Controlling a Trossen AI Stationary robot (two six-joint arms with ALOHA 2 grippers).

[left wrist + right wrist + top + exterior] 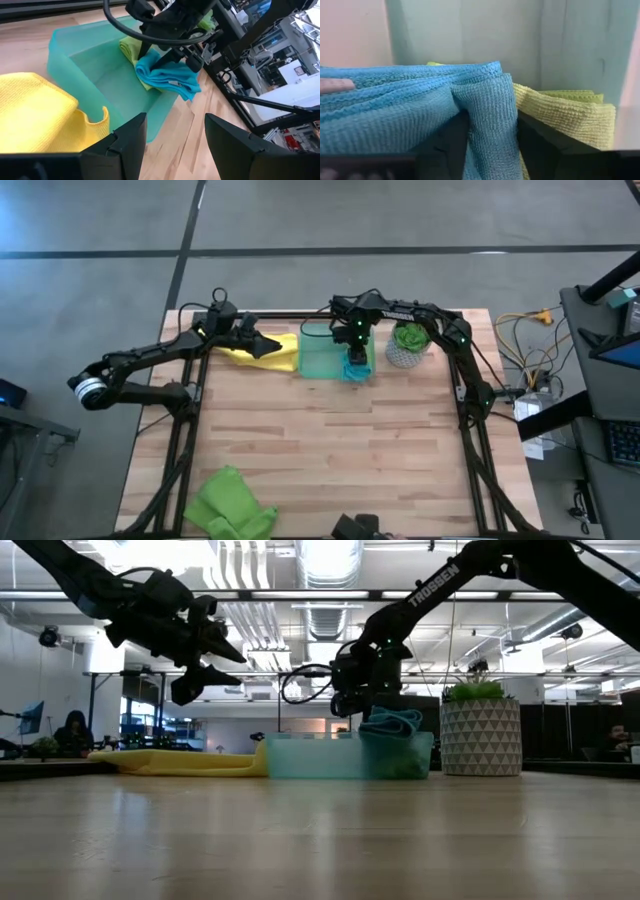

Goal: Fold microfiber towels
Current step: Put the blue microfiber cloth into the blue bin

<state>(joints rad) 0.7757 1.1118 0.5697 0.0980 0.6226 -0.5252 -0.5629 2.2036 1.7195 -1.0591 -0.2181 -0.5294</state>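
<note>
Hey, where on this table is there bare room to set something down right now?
The wide wooden middle, between the tray at the far edge and the lime green towel at the near left corner. Crowded: the far edge, with the yellow towel, left gripper, tray, right gripper in the teal towel, and plant pot.

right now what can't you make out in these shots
- Lime green towel in the tray: mostly hidden in the high and low views, so its fold cannot be judged there.
- Right pincer: the teal-blue towel fills the lower left of the right wrist view; whether the fingers grip it is unclear.
- Yellow towel: partly under the left pincer in the high view.
- Second lime green towel: cut off by the bottom edge.
</note>
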